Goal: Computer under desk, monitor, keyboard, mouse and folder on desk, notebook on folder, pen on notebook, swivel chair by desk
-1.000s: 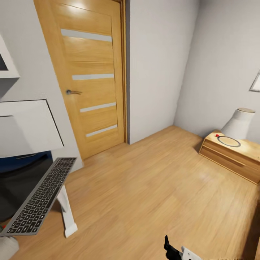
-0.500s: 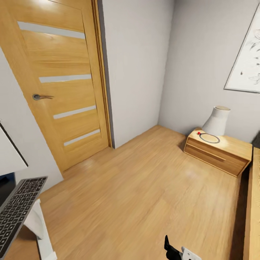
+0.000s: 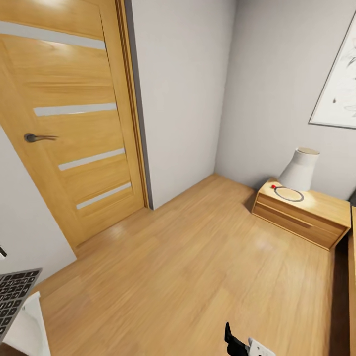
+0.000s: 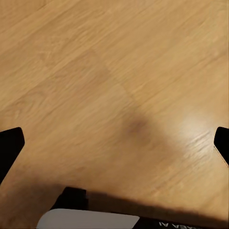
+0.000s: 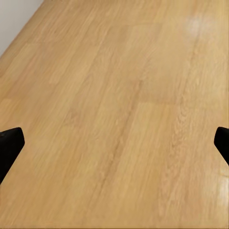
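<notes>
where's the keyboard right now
In the head view, the keyboard shows at the lower left edge, a corner only, below the wooden door.

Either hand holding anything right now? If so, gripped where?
Nothing is held. The left hand and right hand are both open, with only bare wood floor between their fingers.

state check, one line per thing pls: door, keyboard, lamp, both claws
door: closed, handle level
keyboard: lower-left corner of the head view, partly cut off by the frame
lamp: upright on the wooden nightstand
left claw: open, nothing held, wood floor beneath
right claw: open, nothing held, over the floor
</notes>
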Robot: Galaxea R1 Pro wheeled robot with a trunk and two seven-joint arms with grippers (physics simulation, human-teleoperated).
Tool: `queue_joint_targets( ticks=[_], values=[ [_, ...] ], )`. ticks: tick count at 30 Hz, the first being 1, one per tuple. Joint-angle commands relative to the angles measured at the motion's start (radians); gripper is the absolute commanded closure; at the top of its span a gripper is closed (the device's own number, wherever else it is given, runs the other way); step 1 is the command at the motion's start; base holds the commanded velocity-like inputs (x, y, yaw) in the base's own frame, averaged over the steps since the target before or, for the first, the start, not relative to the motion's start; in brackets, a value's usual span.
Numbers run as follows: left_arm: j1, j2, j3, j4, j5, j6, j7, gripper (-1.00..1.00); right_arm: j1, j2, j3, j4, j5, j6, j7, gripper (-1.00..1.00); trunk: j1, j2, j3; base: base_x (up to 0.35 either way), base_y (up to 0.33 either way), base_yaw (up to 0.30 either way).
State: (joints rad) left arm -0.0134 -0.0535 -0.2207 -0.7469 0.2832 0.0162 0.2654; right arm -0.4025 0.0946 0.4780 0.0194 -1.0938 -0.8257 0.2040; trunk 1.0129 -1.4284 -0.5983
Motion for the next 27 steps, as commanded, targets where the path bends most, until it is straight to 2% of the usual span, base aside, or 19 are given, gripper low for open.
queue_joint_targets(
  ticks=[1, 15, 27],
  values=[
    [0.0, 0.001, -0.005, -0.001, 0.008, 0.002, 0.008, -1.0, -0.001, 0.0, 0.004, 0.002, -0.011, -0.003, 0.008, -1.0, 0.001, 0.0, -0.001, 0.33, 0.0, -0.002],
    [0.0, 0.001, -0.005, 0.0, 0.01, 0.002, 0.008, -1.0, -0.001, 0.001, 0.005, 0.002, -0.011, -0.003, 0.008, -1.0, 0.001, 0.0, 0.0, 0.33, 0.0, 0.007],
    [0.0, 0.001, -0.004, 0.0, 0.01, 0.002, 0.008, -1.0, -0.001, 0.001, 0.005, 0.002, -0.011, -0.004, 0.006, -1.0, 0.001, 0.0, 0.01, 0.33, 0.0, 0.158]
  ],
)
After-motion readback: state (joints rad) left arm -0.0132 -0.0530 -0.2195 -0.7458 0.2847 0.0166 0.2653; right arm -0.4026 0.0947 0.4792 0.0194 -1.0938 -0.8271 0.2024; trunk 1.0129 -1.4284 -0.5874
